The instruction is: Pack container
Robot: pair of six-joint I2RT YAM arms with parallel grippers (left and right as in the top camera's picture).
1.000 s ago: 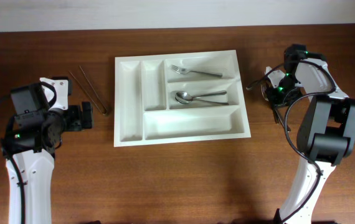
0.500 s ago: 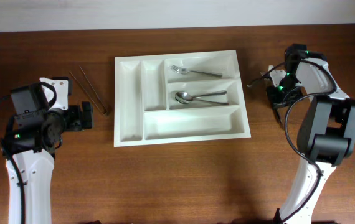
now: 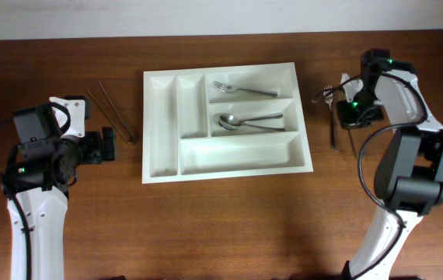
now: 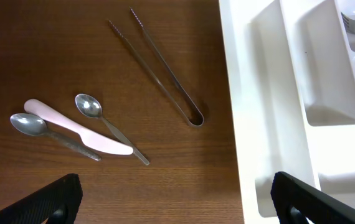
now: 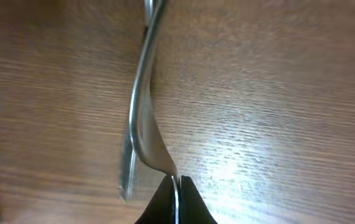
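The left claw (image 4: 171, 200) hangs released, fingers wide apart, over the table left of the tray (image 3: 162, 128). Under it lie tongs (image 4: 165, 68), two loose spoons (image 4: 43, 130) and a pink knife (image 4: 75, 127), all outside the tray and near its left rim.

The tray sits mid-table with its long side running left to right. Its two narrow slots are at the left end. The three long slots fill the rest, also running left to right. The far slot holds a fork (image 3: 241, 88). The middle one holds what look like two tray spoons (image 3: 249, 120). The near one looks bare.

The right claw (image 5: 174, 186) is just past the tray's right rim, toward the far corner. It is clenched on a steel piece (image 5: 141, 124), pinched at one end, the rest running away from the fingers. The curved neck suggests a fork or spoon, but I cannot tell which. A slim strip (image 5: 125, 168) shows close beside it. Whether it is a second piece or a reflection I cannot tell.

The tray lies straight left of the right claw, and the right arm is plainly the nearer one for this piece. The coming move likely turns on bringing the piece's long axis left to right, to match a long slot, then carrying it left over the rim.
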